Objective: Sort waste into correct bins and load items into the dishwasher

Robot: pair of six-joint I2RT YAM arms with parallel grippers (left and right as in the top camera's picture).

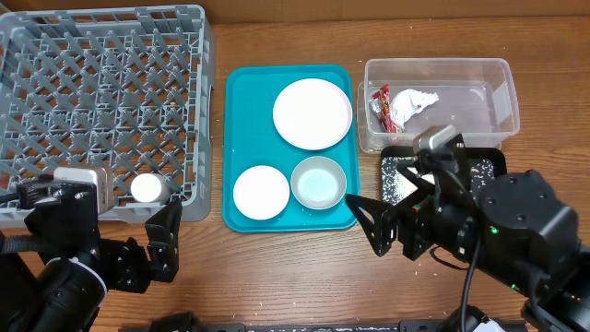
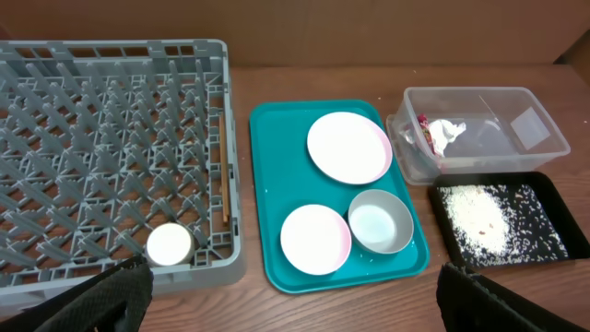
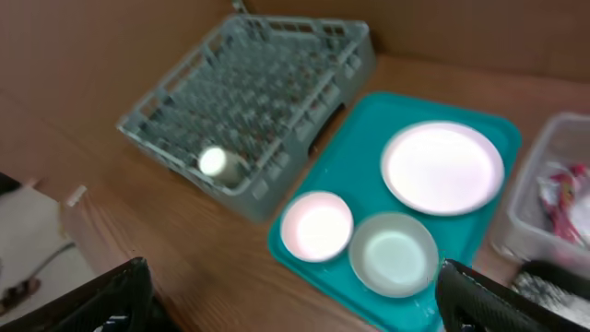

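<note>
The grey dish rack [image 1: 101,92] stands at the back left with the white cup [image 1: 146,188] in its front right corner. The plate [image 1: 312,112], pinkish saucer [image 1: 261,192] and grey-white bowl [image 1: 318,182] sit on the teal tray [image 1: 241,111]. The clear tub [image 1: 498,92] holds the red-and-white wrapper [image 1: 381,103] and napkin [image 1: 412,104]. The black tray [image 1: 489,161] holds rice grains [image 2: 479,217]; my right arm covers part of it. My left gripper [image 1: 166,242] is open and empty in front of the rack. My right gripper [image 1: 373,226] is open and empty by the teal tray's front right corner.
Bare wooden table lies in front of the rack and teal tray [image 2: 304,304]. A brown stick [image 2: 222,166] lies along the rack's right wall. A brown board runs along the back. A few stray grains lie on the teal tray near the saucer and bowl.
</note>
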